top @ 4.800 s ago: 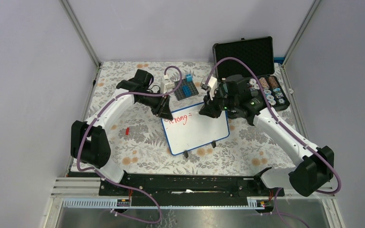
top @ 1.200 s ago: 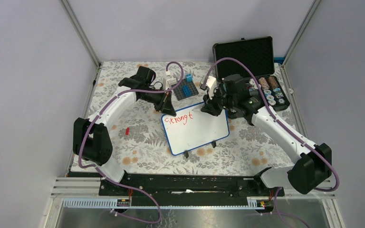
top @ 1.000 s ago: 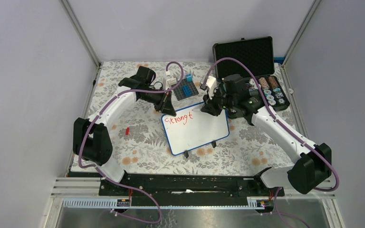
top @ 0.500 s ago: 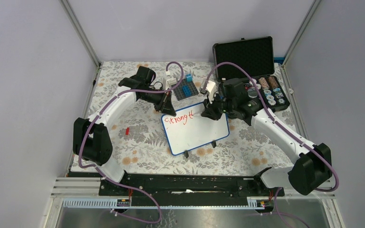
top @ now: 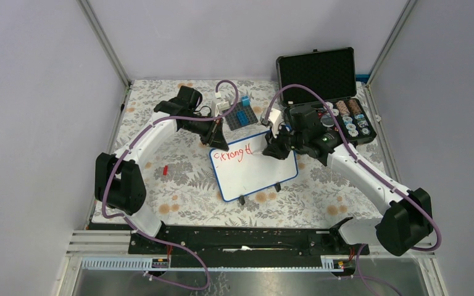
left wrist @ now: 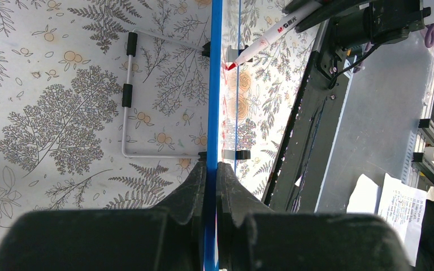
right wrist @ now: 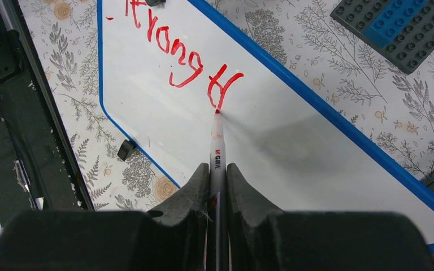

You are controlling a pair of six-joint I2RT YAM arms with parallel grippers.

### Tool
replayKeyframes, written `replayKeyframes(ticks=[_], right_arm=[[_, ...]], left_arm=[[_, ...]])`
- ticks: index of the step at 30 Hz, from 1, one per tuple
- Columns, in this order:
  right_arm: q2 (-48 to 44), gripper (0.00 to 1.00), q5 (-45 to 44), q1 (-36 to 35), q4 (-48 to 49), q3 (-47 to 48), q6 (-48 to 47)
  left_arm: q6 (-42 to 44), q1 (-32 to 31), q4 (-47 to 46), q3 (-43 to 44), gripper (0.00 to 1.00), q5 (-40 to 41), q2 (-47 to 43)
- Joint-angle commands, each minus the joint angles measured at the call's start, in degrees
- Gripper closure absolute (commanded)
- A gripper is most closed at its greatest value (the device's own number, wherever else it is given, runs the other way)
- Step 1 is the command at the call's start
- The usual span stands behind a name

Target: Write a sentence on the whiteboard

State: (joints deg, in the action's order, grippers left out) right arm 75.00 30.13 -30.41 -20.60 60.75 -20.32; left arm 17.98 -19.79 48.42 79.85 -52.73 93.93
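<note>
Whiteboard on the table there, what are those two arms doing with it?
They are writing on it. The right gripper is shut on a red marker, whose tip touches the whiteboard at the end of a red word. The left gripper clamps the board's edge, apparently to steady it. Below that word the board is blank.

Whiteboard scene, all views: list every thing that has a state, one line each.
whiteboard: partly written, red letters near its far edge
marker: uncapped, tip on the board
left gripper: shut on the whiteboard's rim
right gripper: shut on the marker
black case: lid open
</note>
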Motion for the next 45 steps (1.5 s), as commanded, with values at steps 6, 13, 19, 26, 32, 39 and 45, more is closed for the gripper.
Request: replayKeyframes(ticks=[6,13,19,26,32,39,45], right_arm=[[-1.5,1.0,1.8,0.3,0.6,4.4,1.5],[-0.4,1.0,0.0,0.3,1.4,5.4,1.4],[0.4,1.0,-0.5,0.3,1.6,5.4,1.1],[1.1,1.0,-1.3,0.3,1.7,5.5,0.7],[0.5,1.0,-3.4,0.2,1.7,5.3,0.1],[-0.2,1.0,-3.8,1.2,1.7,4.8,-0.1],[-0.8,1.0,-3.8,1.8,1.4,3.9,-0.5]], left_arm=[[1.0,-0.2,-1.9,0.4,1.0,1.4,-1.1],[1.0,-0.2,-1.9,0.4,1.0,1.4,-1.2],[1.0,-0.2,-1.9,0.3,1.0,1.5,-1.2],[1.1,-0.2,-1.9,0.2,1.0,1.8,-1.1],[1.0,-0.1,-1.9,0.3,1.0,1.7,-0.8],[0.9,-0.2,-1.9,0.2,1.0,1.8,-1.1],[0.8,-0.2,-1.9,0.3,1.0,2.0,-1.1]])
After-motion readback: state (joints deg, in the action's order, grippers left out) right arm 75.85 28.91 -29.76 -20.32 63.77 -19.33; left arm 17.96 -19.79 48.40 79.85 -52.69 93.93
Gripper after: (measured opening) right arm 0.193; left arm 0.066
